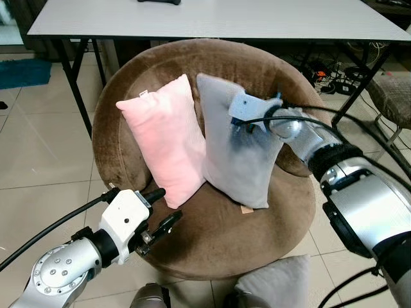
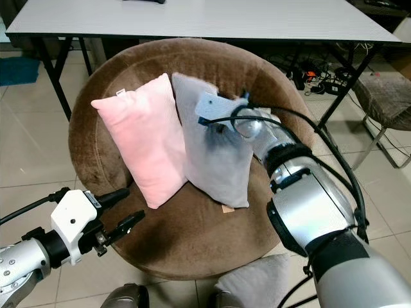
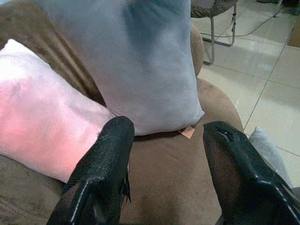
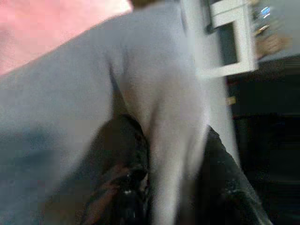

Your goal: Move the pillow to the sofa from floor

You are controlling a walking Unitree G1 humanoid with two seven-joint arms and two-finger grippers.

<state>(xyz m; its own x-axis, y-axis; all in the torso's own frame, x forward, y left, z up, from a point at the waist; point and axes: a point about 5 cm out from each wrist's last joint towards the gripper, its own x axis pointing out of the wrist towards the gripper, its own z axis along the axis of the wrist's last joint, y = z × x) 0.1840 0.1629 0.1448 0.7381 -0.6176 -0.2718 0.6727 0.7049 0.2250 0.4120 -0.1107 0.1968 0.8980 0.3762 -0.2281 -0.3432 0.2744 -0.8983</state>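
Right gripper (image 4: 164,187) pinches a fold of the grey pillow (image 1: 237,151) near its upper right edge, fingers (image 4: 119,173) closed tight on fabric. Left gripper (image 1: 160,212) spread wide, holding nothing, hovering over the sofa (image 1: 225,237) front edge. Grey pillow stands on the seat, long axis near upright, top leaning against the backrest, touching the pink pillow (image 1: 168,144) on its left. Another grey pillow (image 1: 276,282) on floor.
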